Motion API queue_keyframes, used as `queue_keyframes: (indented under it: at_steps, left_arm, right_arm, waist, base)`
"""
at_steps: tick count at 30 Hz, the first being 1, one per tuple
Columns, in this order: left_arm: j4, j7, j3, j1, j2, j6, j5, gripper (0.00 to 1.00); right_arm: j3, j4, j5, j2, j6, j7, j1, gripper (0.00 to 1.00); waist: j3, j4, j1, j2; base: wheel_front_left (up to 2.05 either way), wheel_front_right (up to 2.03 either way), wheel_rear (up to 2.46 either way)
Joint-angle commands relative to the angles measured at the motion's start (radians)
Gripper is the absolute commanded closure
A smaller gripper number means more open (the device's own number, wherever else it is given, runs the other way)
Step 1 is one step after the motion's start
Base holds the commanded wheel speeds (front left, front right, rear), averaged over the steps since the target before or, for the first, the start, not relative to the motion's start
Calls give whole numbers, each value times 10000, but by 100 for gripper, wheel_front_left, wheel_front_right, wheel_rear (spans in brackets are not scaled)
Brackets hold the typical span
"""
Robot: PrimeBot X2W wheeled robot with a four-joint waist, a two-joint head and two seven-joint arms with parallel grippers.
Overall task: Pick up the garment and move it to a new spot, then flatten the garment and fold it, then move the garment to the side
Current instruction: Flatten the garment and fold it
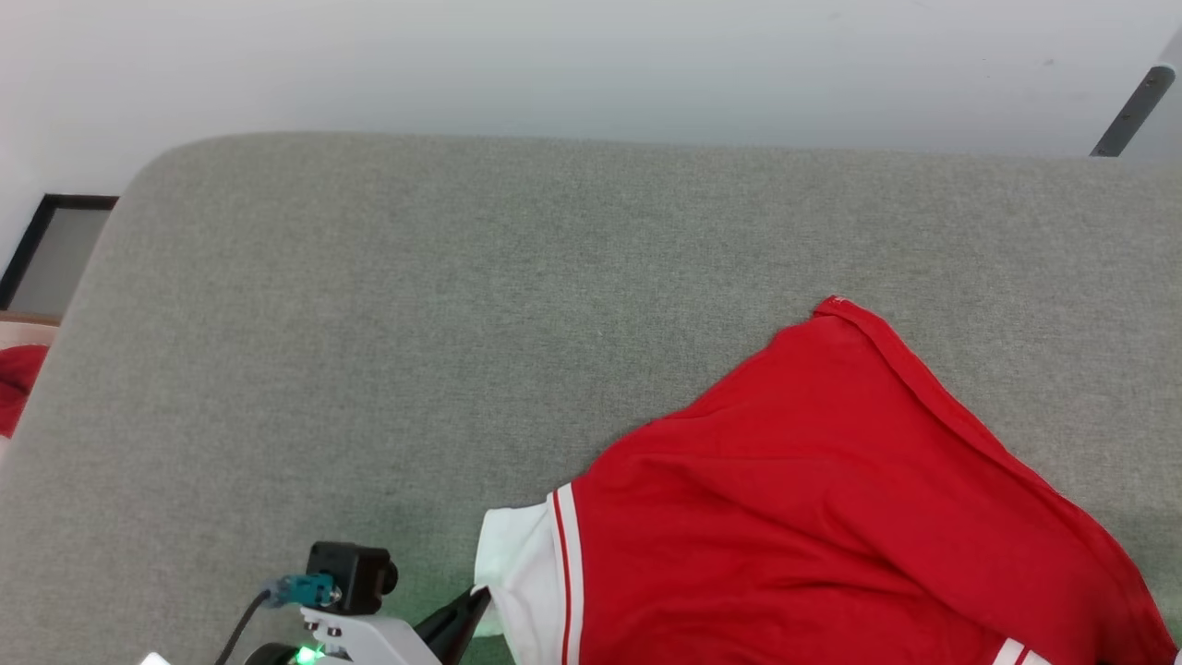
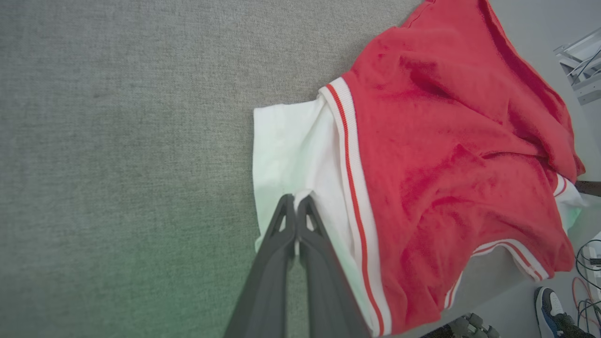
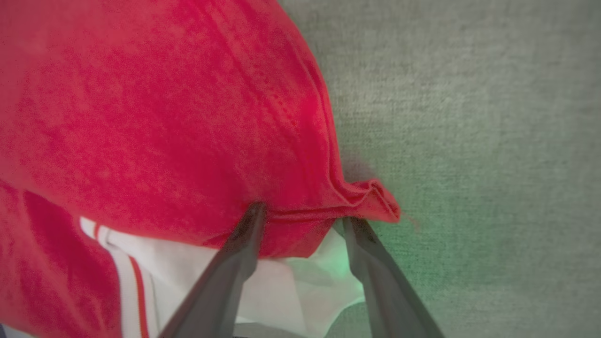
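Note:
The garment [image 1: 831, 499], a red jersey with a white sleeve and red-white striped trim, lies crumpled on the grey padded surface [image 1: 462, 323] at the lower right of the head view. My left gripper [image 1: 469, 611] sits at the sleeve's edge. In the left wrist view the left gripper [image 2: 296, 201] is shut, pinching a fold of the white sleeve [image 2: 286, 141]. In the right wrist view my right gripper [image 3: 303, 217] stands open, its two fingers spread apart, with the garment's red hem [image 3: 324, 206] lying across the tips and the white sleeve [image 3: 281, 286] below them.
A small red cloth [image 1: 14, 383] lies past the surface's left edge, beside a dark-framed panel [image 1: 55, 249]. A dark pole [image 1: 1131, 111] slants at the top right. A person's shoe [image 2: 551, 310] and cables [image 2: 589, 277] are on the floor beyond the surface's edge.

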State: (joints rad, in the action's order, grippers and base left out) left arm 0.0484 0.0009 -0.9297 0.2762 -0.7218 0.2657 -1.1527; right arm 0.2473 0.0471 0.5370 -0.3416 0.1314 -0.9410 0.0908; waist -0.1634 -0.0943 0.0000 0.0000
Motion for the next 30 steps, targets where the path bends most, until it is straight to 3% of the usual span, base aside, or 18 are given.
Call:
queue_keyframes:
  at_steps: [1,10,16,23,30]
  left_arm:
    - [11,-16,3,-48,20,42,37,100]
    - [25,-36,-73,35,151,-4,121,100]
    - [-55,29,-179,285,371,-144,214,100]
    - [-326,149,-381,770,829,-484,396,100]
    - [-705,260,-579,1235,1298,-845,578,100]
  right_arm:
    - [-109,-153,18,-60,-14,52,20,0]
    - [-330,-2487,236,-487,-11,-210,-438,0]
    - [-1238,-3245,115,-1107,-11,230,-2058,0]
    - [-3311,-1540,77,-2014,-9,1409,-4768,0]
    - [-5084,688,395,-2668,-9,1484,-6645,0]
  waist:
    - [11,-19,0,0]
    - [-78,-230,0,0]
    - [-290,-622,0,0]
    - [-694,-1299,0,0]
    - [-1119,-1923,0,0]
  base:
    - [0,0,0]
    - [0,0,0]
    - [0,0,0]
    - [0,0,0]
    - [0,0,0]
